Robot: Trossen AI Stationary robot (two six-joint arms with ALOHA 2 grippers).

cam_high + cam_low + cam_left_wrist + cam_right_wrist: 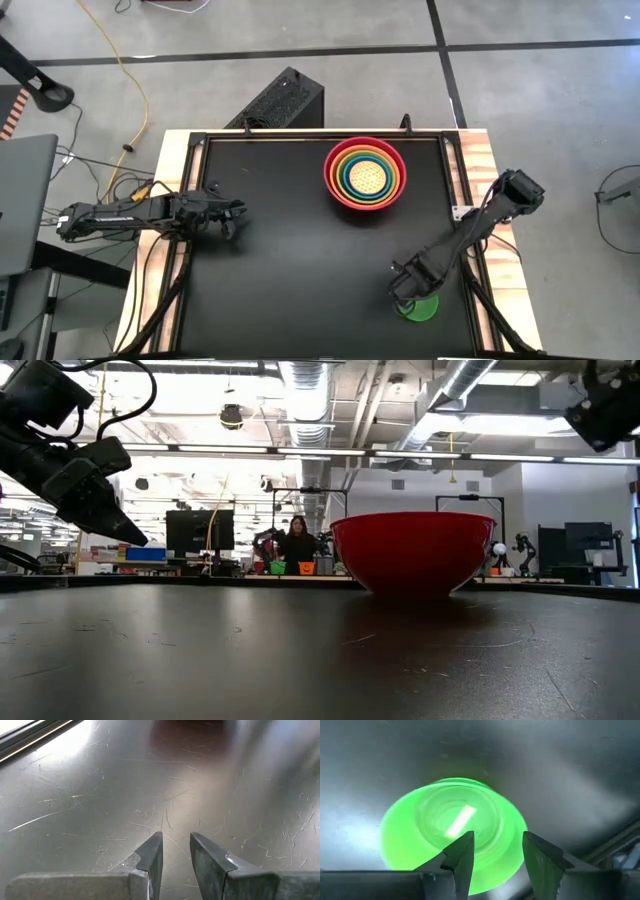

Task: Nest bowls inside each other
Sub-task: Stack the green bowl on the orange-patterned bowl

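Observation:
A stack of bowls [365,173] stands at the table's far middle: red outermost, then orange, lime green and blue, with the speckled yellow one innermost. In the low view only the red bowl [413,550] shows. A small bright green bowl [420,308] [451,836] sits alone on the table near the front right. My right gripper [405,287] [496,854] hangs open above it, pointing down, its fingers over the bowl's rim and clear of it. My left gripper [236,214] [176,851] waits at the table's left side, open by a narrow gap, with nothing between its fingers.
A raised frame [452,175] runs along the black table's right side, close to the green bowl. Bare tabletop [300,270] lies between the stack and the green bowl. A person [298,545] stands far off in the room beyond the table.

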